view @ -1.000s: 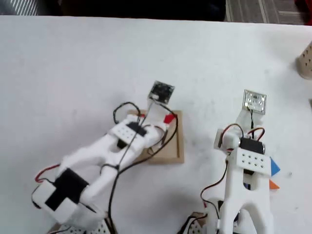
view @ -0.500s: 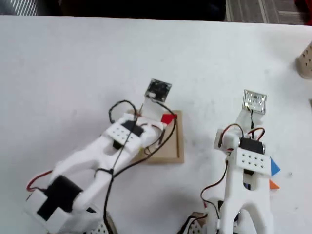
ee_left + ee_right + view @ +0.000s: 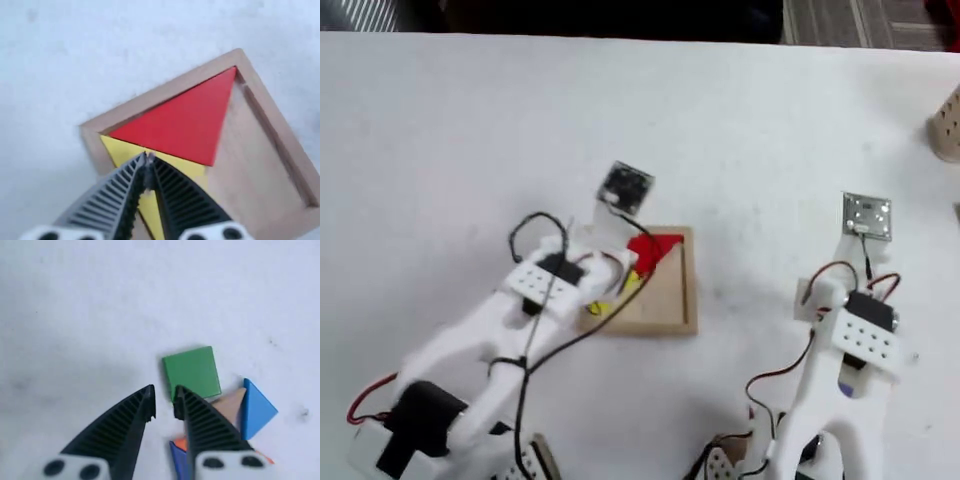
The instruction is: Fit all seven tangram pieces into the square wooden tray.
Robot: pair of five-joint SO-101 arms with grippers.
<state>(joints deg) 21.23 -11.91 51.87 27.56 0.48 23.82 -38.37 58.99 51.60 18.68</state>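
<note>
The square wooden tray [image 3: 165, 87] holds a large red triangle [image 3: 185, 125] in its corner, with a yellow triangle [image 3: 122, 150] against one of the red one's short edges. My left gripper [image 3: 147, 161] is shut, its tips just over the yellow piece near where it meets the red. In the high view the tray [image 3: 682, 300] shows the red triangle [image 3: 655, 248] and the yellow triangle [image 3: 603, 303] beside the left arm [image 3: 550, 285]. My right gripper [image 3: 164, 402] is open a little, empty, next to a green square [image 3: 192, 371]. A blue triangle [image 3: 256, 409], a tan piece [image 3: 227, 402] and an orange piece [image 3: 181, 442] lie close by.
The right arm [image 3: 855, 345] stands over the loose pieces at the table's near right. A beige perforated object [image 3: 948, 125] sits at the right edge. Cables loop from both arms. White table [image 3: 470, 130] spreads wide behind and to the left of the tray.
The left arm has drawn back to the left, uncovering the red and yellow triangles in the tray. The right arm has shifted right, covering the blue and orange pieces seen before.
</note>
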